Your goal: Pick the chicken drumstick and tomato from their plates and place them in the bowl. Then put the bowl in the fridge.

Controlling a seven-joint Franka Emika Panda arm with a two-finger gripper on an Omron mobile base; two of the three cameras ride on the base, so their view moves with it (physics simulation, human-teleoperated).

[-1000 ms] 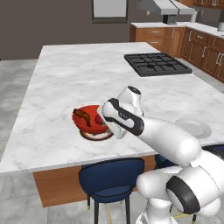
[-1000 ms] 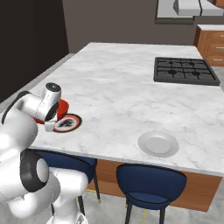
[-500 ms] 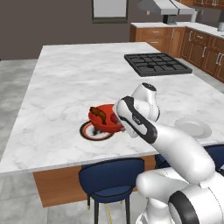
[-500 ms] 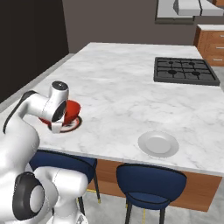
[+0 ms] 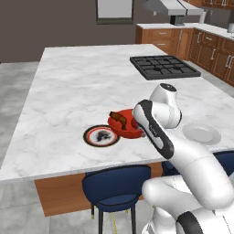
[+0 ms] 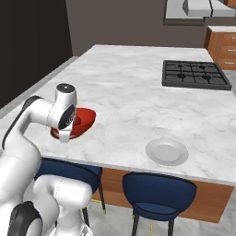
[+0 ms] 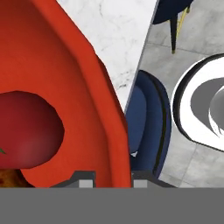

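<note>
The bowl (image 5: 125, 126), carrying drumstick (image 5: 119, 119) and tomato (image 7: 27, 129), had lifted off the counter, its rim pinched in the hand (image 7: 109, 177); fridge delivery remained.

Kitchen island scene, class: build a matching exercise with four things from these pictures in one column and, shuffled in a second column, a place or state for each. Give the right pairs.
Things
1. bowl
2. tomato
3. dark-rimmed plate
4. pale plate

Places or states
A. bare, near the counter's front edge above a blue stool
B. bare, on the marble just beside the red bowl
C. lying inside the bowl, close to its wall
D. rim clamped by the gripper

Pairs: 1-D, 2-C, 3-B, 4-A
</note>
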